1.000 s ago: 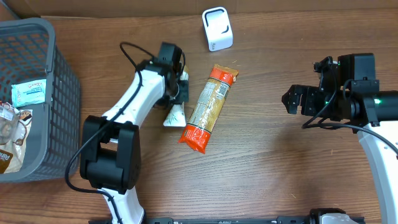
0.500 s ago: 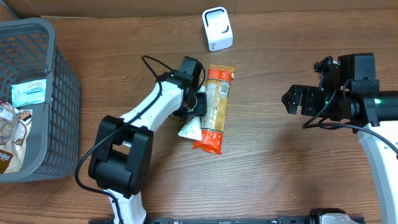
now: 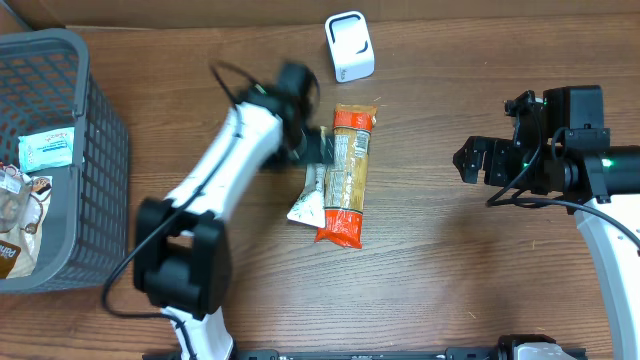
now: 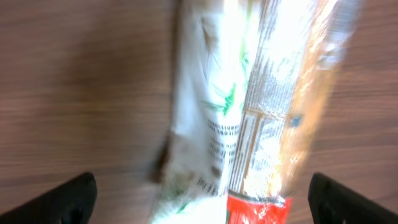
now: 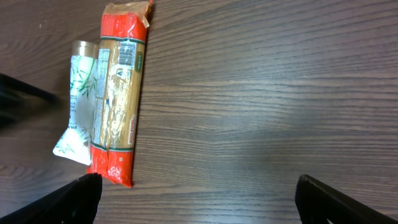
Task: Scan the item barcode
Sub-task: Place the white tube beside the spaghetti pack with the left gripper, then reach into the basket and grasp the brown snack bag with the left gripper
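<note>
Brown wooden tabletop (image 3: 430,290) is carrying everything. Nearest the arms' bases, the pasta packet (image 3: 343,175) is lying flat with its red end toward the front, and a white tube (image 3: 309,195) is touching its left side. Over their far ends the left gripper (image 3: 320,148) is hovering, blurred, fingers spread wide and gripping nothing. Well apart to the right, the right gripper (image 3: 470,160) is hanging equally wide and empty. Farther back, the white scanner (image 3: 349,46) is standing near the table's far edge, and a grey basket (image 3: 90,150) is sitting at the left.
</note>
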Robot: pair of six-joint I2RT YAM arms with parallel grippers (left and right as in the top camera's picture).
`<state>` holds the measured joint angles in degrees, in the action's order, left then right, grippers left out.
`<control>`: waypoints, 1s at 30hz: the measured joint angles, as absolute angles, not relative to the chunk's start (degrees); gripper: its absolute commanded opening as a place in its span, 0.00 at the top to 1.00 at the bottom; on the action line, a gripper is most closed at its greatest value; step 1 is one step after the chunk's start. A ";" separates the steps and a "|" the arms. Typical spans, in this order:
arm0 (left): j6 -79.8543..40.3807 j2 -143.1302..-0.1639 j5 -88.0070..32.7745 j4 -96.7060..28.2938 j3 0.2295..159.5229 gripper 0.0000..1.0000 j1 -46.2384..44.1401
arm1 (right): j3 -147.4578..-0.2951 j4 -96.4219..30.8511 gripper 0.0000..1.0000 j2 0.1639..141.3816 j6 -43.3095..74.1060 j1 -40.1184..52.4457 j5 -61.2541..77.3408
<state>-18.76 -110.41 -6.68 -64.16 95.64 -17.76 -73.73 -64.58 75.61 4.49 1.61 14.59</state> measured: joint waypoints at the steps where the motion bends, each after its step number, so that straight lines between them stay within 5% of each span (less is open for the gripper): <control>1: -17.89 -109.75 -6.33 -66.11 99.57 0.00 -16.32 | -73.73 -64.53 0.00 75.61 4.45 1.61 14.61; 14: -9.04 -99.24 -3.11 -84.95 135.61 0.00 17.74 | -73.73 -64.53 0.00 75.61 4.47 1.61 14.57; 22: -8.19 -98.63 -0.19 -84.75 131.94 0.00 39.00 | -73.73 -64.53 0.00 75.61 4.47 1.61 14.59; 30: -0.49 -98.87 0.93 -67.64 112.66 0.00 42.00 | -73.73 -64.14 0.00 75.61 4.49 1.58 14.59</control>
